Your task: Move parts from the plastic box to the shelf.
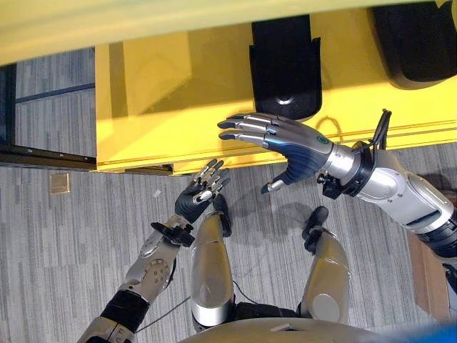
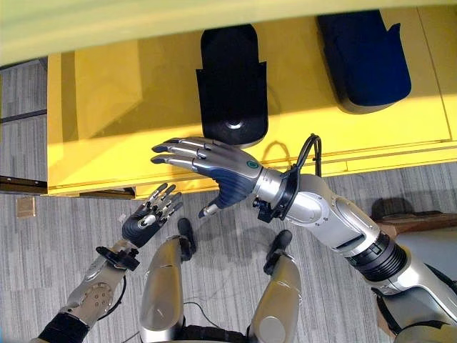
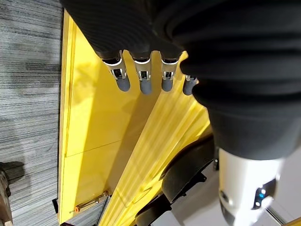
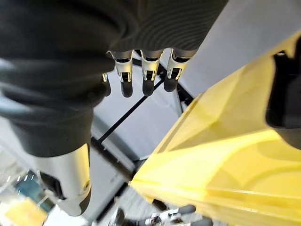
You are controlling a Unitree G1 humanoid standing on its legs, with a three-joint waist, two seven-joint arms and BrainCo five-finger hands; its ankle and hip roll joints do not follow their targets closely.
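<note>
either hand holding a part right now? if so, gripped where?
Nothing is held. The right hand hovers open at the front edge of the yellow shelf, near a black part. The left hand is open too, lower, over the floor.

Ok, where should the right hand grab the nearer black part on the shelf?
Probably by its rounded near end, from the shelf's open front edge. The black part lies lengthwise, that end toward the robot, and the open right hand hovers just before it. Wrap across its narrow width.
</note>
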